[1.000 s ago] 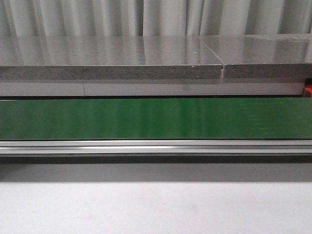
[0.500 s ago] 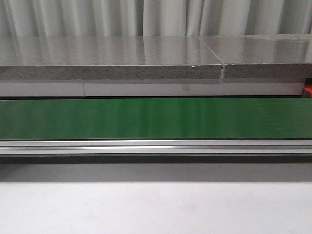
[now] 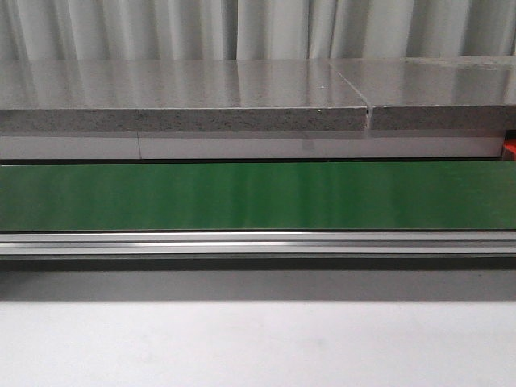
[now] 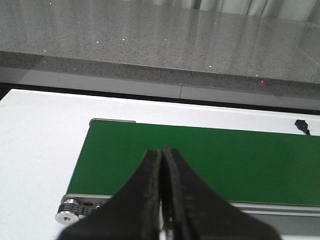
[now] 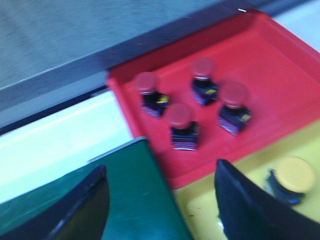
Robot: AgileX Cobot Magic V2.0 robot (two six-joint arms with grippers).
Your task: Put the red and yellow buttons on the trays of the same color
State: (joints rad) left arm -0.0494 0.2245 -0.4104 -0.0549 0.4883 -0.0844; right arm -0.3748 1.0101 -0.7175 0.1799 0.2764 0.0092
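Observation:
In the right wrist view a red tray (image 5: 280, 65) holds several red buttons (image 5: 181, 116) on dark bases. Beside it lies a yellow tray (image 5: 210, 210) with one yellow button (image 5: 295, 174). My right gripper (image 5: 162, 192) is open and holds nothing, hanging over the end of the green belt (image 5: 135, 200) and the trays' edge. In the left wrist view my left gripper (image 4: 161, 152) is shut with nothing in it, above the near rail of the green belt (image 4: 210, 160). The front view shows the bare belt (image 3: 258, 195) and no gripper.
A grey stone counter (image 3: 185, 97) runs behind the belt. An aluminium rail (image 3: 258, 243) lines the belt's near side, with white table (image 3: 258, 347) in front. A sliver of red (image 3: 509, 150) shows at the front view's right edge. A roller (image 4: 70, 207) marks the belt's left end.

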